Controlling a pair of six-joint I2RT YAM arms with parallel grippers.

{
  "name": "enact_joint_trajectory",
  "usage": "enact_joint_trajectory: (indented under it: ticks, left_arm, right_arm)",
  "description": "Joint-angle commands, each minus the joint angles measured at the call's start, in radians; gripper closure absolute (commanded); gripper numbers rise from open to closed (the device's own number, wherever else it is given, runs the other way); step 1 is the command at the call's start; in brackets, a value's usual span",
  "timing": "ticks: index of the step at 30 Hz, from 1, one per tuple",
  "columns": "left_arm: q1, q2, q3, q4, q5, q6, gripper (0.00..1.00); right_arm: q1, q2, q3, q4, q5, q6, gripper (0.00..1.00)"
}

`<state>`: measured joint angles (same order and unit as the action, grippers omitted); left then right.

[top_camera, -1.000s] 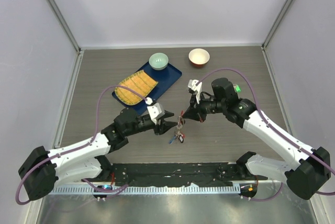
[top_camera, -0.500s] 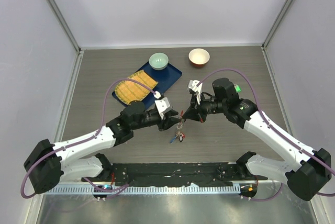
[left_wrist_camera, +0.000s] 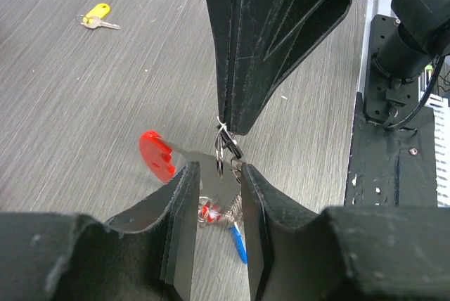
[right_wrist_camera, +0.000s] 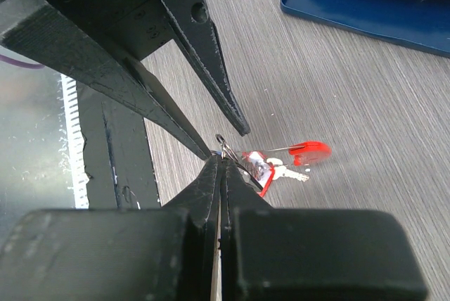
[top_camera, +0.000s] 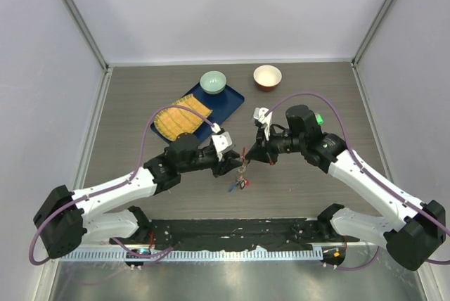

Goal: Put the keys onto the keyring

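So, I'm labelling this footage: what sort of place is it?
Probably a robot lab cell: plain walls enclose the table, with a left arm and right arm bolted at its edge.

keyring (left_wrist_camera: 223, 155): lower part behind left hand (left_wrist_camera: 219, 169) | red tag (right_wrist_camera: 309, 150): blurred

The left arm (top_camera: 112, 195) and right arm (top_camera: 365, 178) are showing white shells between black joints. 1 purple cable (top_camera: 145, 139) is running along each arm. The left gripper (left_wrist_camera: 218, 169) and right gripper (right_wrist_camera: 219, 162) are carrying black, scratched, tapered fingers (left_wrist_camera: 179, 231). 1 green key tag is lying near the right wrist.
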<state>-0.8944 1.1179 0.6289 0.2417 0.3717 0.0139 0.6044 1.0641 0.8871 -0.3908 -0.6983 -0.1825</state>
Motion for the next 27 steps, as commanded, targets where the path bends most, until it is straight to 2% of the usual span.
enact_joint_trajectory:
  ticks: [1, 5, 11, 14, 15, 16, 21, 27]
  left_arm:
    - [-0.001, 0.016, 0.041, 0.022, 0.015, 0.015, 0.67]
    - [-0.003, 0.017, 0.041, 0.038, 0.016, 0.011, 0.67]
    - [-0.003, 0.017, 0.038, 0.050, 0.012, 0.006, 0.76]
    - [-0.005, 0.014, 0.034, 0.064, 0.006, 0.004, 0.86]
    - [-0.006, 0.013, 0.034, 0.064, -0.007, 0.003, 0.96]
    - [-0.008, 0.010, 0.034, 0.064, -0.013, 0.003, 1.00]
    - [-0.018, -0.019, 0.011, 0.061, -0.094, 0.003, 1.00]
    - [-0.078, -0.059, -0.018, 0.061, -0.229, 0.011, 1.00]
  right_arm:
    - [0.005, -0.030, 0.018, 0.038, -0.023, -0.012, 0.99]
    - [0.008, -0.029, 0.016, 0.038, -0.020, -0.012, 0.99]
    - [0.014, -0.024, 0.015, 0.040, -0.017, -0.011, 0.99]
    - [0.018, -0.024, 0.015, 0.037, -0.003, -0.009, 0.99]
    - [0.021, -0.023, 0.015, 0.035, 0.003, -0.009, 0.99]
    - [0.024, -0.023, 0.016, 0.033, 0.022, -0.008, 0.99]
    - [0.047, -0.024, 0.045, -0.014, 0.117, 0.023, 0.99]
    - [0.119, -0.023, 0.084, -0.068, 0.357, 0.090, 0.99]
